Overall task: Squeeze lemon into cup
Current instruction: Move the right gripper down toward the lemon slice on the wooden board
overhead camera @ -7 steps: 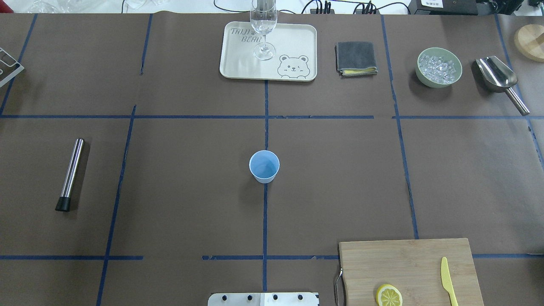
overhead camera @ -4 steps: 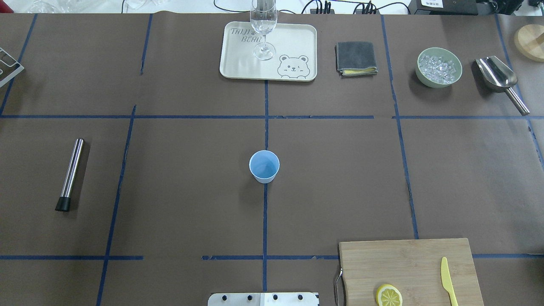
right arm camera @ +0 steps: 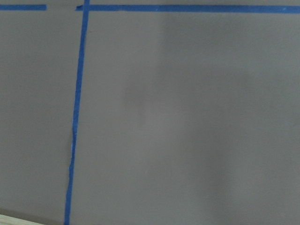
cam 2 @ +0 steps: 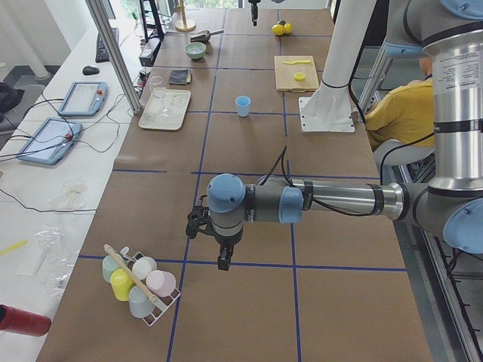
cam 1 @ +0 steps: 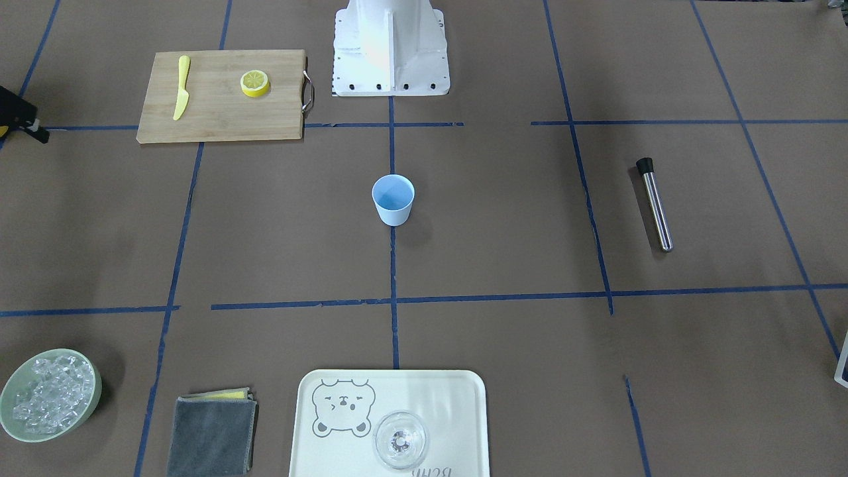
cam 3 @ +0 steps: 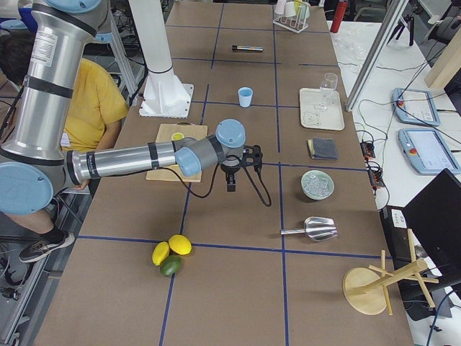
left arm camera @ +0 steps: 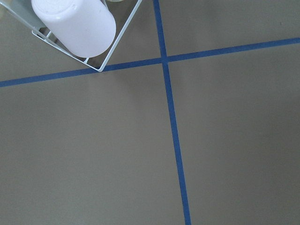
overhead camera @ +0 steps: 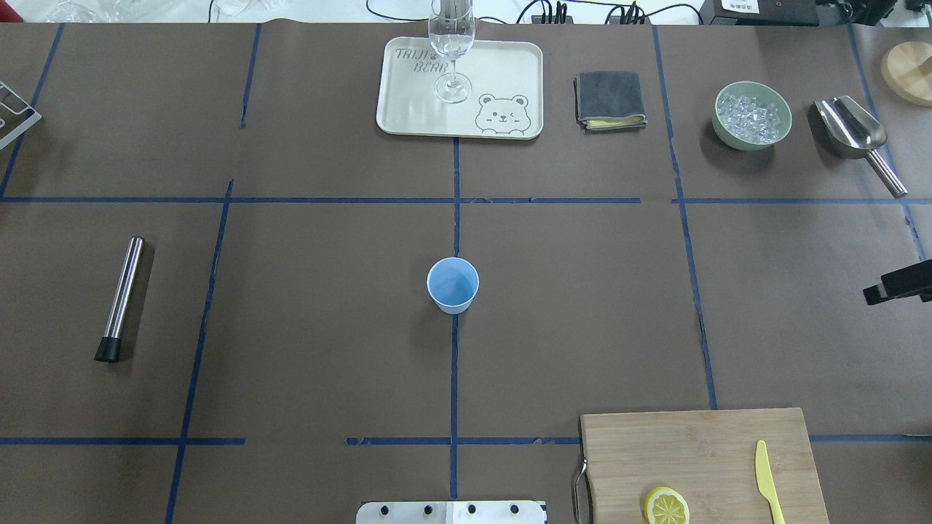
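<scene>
The lemon (overhead camera: 666, 506), a thick yellow half, lies on the wooden cutting board (overhead camera: 692, 451) at the near right; it also shows in the front view (cam 1: 255, 83). The light-blue cup (overhead camera: 452, 284) stands upright at the table's centre, seen too in the front view (cam 1: 393, 199). My right gripper (cam 3: 230, 182) hangs over bare table to the right of the board, far from both; only a black part of it (overhead camera: 885, 291) shows at the overhead view's right edge, but it is open. My left gripper (cam 2: 224, 260) hangs far to the left near a cup rack; it is open.
A yellow knife (overhead camera: 764, 480) lies on the board. At the back are a tray (overhead camera: 502, 73) with a clear glass (overhead camera: 451, 44), a grey cloth (overhead camera: 610, 100), a bowl of ice (overhead camera: 752, 115) and a steel scoop (overhead camera: 855, 135). A steel rod (overhead camera: 120, 298) lies at left.
A black part of my right gripper has come into the overhead view at its right edge. The cup, the lemon half and the other objects have not moved.
</scene>
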